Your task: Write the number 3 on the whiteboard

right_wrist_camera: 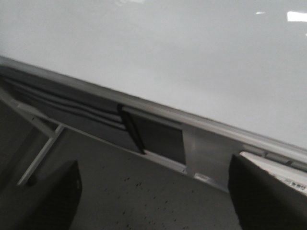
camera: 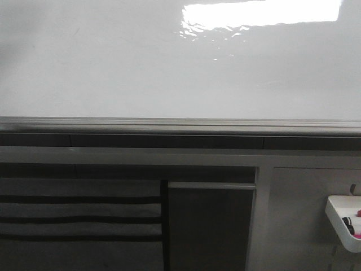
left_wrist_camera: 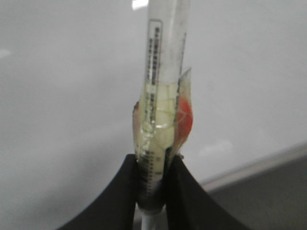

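Whiteboard (camera: pixel 141 62): large glossy white board, grey metal edge rail, filling the upper half of the front view; bright rectangular glare upper right; no digit visible. Small white tray (camera: pixel 345 221) at lower right edge.
Left wrist view: left gripper (left_wrist_camera: pixel 153 187) pinching a white taped marker (left_wrist_camera: pixel 163 96) before the board.
Right wrist view: right gripper (right_wrist_camera: pixel 153 196) spread wide, holding nothing; board across the upper frame.

Left gripper (left_wrist_camera: pixel 152 184) with curved matte black fingers (smooth, unmarked), right gripper (right_wrist_camera: pixel 153 191) likewise black, blunt-tipped
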You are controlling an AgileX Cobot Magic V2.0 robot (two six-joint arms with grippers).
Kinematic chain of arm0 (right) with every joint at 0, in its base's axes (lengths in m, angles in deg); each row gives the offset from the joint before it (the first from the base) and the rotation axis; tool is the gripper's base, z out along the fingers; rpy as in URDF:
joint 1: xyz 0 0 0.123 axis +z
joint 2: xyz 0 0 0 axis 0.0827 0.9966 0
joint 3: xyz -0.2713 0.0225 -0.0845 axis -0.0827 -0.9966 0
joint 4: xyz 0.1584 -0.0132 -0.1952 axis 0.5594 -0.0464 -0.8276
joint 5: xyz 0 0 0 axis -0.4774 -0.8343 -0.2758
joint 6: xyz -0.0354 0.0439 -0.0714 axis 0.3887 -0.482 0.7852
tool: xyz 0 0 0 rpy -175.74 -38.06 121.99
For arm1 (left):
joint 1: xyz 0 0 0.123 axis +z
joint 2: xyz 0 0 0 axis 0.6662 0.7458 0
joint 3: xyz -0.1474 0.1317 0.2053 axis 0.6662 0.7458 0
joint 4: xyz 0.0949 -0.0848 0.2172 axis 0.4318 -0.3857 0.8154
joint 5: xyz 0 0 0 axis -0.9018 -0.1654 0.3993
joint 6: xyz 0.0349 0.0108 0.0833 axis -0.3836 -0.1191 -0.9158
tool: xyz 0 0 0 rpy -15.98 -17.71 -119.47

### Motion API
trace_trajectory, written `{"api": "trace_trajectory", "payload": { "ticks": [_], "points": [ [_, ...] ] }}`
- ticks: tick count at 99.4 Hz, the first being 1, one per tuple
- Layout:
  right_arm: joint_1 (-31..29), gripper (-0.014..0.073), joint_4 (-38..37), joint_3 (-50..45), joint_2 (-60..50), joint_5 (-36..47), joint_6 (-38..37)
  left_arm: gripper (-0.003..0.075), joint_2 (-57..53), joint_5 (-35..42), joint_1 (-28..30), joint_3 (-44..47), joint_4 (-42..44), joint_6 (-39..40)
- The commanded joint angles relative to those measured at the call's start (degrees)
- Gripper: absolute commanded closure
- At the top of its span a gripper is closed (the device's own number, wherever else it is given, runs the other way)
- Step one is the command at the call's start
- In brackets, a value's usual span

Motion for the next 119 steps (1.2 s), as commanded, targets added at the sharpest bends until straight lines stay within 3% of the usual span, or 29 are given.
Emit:
{"api": "trace_trajectory", "payload": {
  "ticks": [1, 11, 25, 50, 67, 80, 99, 119],
  "points": [
    [0.15, 0.0032, 7.74, 3.68, 1.04, -2.69, 7.24, 0.0738, -3.40, -9.46, -1.66, -2.02, -9.49, -9.61],
    [0.15, 0.0032, 17.71, 4.84, 2.77, -7.29, 17.63, 0.0738, -4.43, -21.56, -3.35, -2.02, -20.36, -20.62],
    [0.15, 0.0032, 28.64, 4.84, 5.06, -9.65, 33.06, 0.0738, -5.14, -21.62, -7.87, -1.59, -25.16, -22.74],
    [0.15, 0.0032, 38.68, 4.99, 10.20, -14.53, 50.07, 0.0738, -5.14, -21.62, -20.71, 0.43, -22.41, -25.36],
    [2.29, 0.0032, 39.38, 8.88, 13.26, -17.08, 52.36, 0.0738, -5.04, -21.62, -28.50, 1.74, -21.42, -25.45],
    [7.89, 0.0039, 37.90, 12.88, 16.22, -17.18, 53.56, 0.0738, -4.42, -21.62, -32.50, 2.14, -21.42, -25.45],
    [17.00, 0.0181, 27.96, 20.50, 23.11, -18.95, 46.75, 0.0738, -3.55, -21.62, -33.20, 2.14, -21.42, -25.45],
    [20.62, 0.0193, 24.69, 28.43, 29.68, -23.23, 42.29, 0.0738, -3.41, -21.62, -33.20, 2.14, -21.42, -25.45]
  ]
}}
